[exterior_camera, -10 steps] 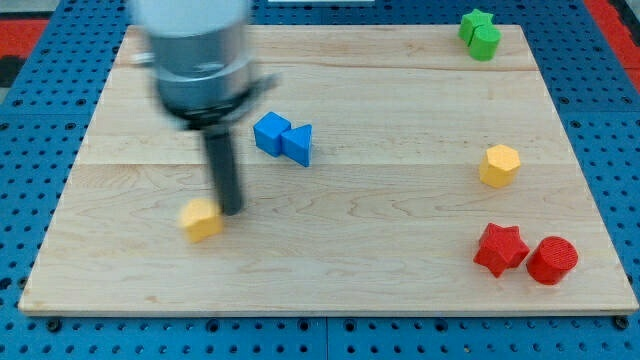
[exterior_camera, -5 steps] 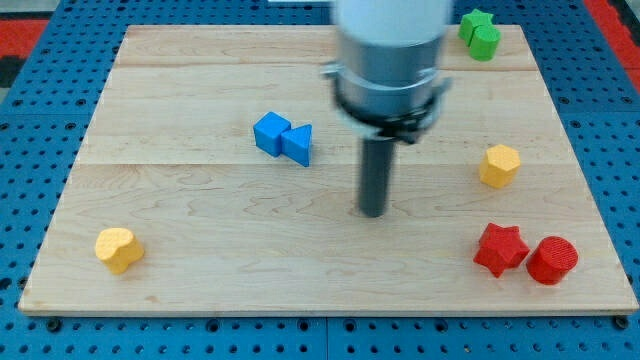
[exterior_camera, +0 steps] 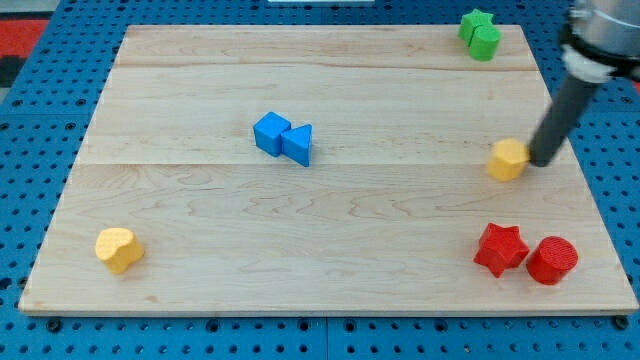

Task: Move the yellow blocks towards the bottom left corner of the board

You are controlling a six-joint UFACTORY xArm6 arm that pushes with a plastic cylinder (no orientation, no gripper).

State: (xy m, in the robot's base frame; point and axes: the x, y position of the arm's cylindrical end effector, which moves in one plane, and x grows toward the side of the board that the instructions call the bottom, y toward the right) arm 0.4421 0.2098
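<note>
2 yellow blocks: one (exterior_camera: 119, 249) near the board's (exterior_camera: 320, 270) bottom left, one (exterior_camera: 507, 159) touching my tip (exterior_camera: 543, 161).

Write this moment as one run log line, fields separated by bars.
my tip: right of yellow hexagon block, touching | yellow heart block: near bottom left corner | push: starting

A pale wooden board (exterior_camera: 330, 250) lies on blue perforated pegboard (exterior_camera: 40, 130).

No readable txt, labels or nos. anywhere.
</note>
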